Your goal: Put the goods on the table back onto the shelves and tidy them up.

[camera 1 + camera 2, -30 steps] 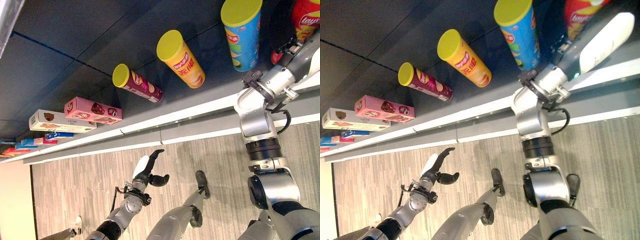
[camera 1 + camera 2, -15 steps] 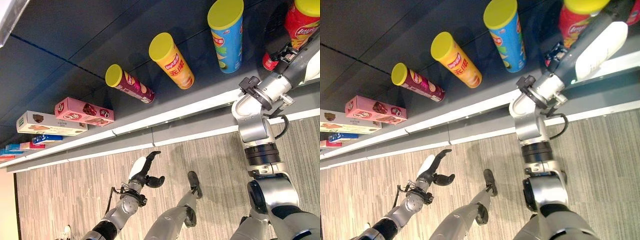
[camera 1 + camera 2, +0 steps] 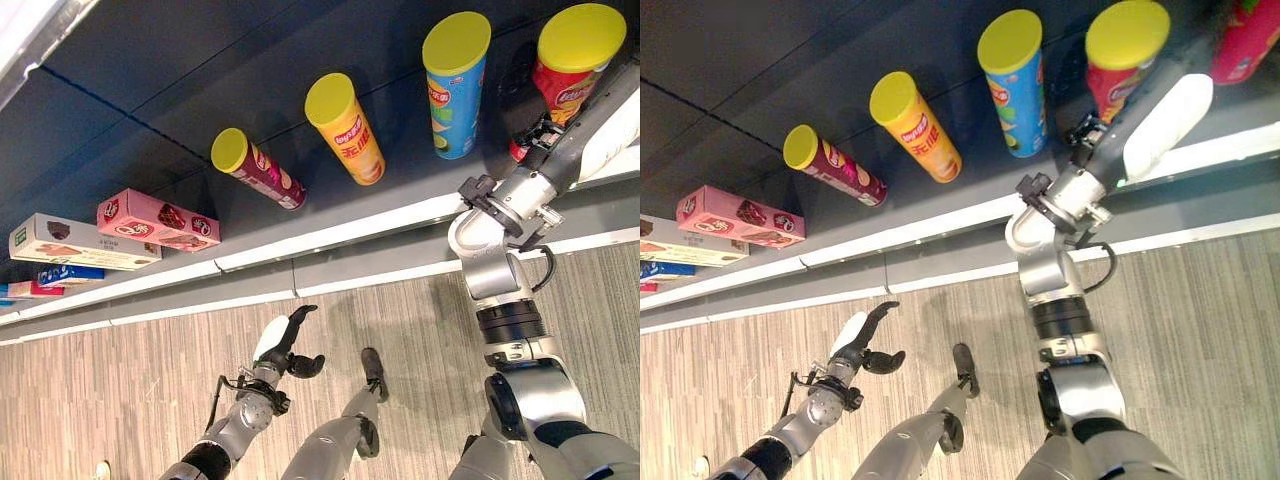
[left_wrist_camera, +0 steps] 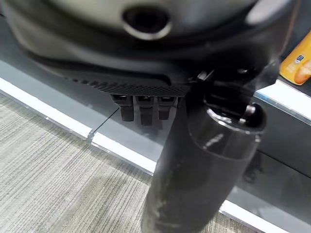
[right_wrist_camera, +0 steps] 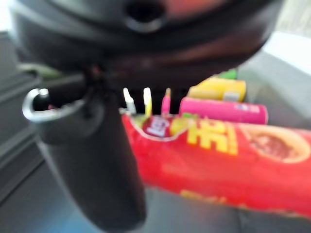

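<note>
Red can [image 3: 566,72] (yellow lid) in right hand [image 3: 522,105].

The lower part of the red can [image 3: 560,75] is hidden behind the right arm. The right hand [image 5: 92,160] is blurred, and its fingertips are covered by the can. The stacked boxes [image 3: 55,270] are cut off at the picture's edge.

Red can [image 3: 560,75]: a second ago only its lower part showed at the picture's upper right corner; now the whole can shows, yellow lid included, upright on the shelf [image 3: 330,205] just right of the blue can [image 3: 452,90].
Right hand [image 3: 528,110]: has come in with the can along the shelf toward the blue can; fingers wrapped round the red can's lower part.
Camera: has shifted, so the whole scene sits differently.
</note>
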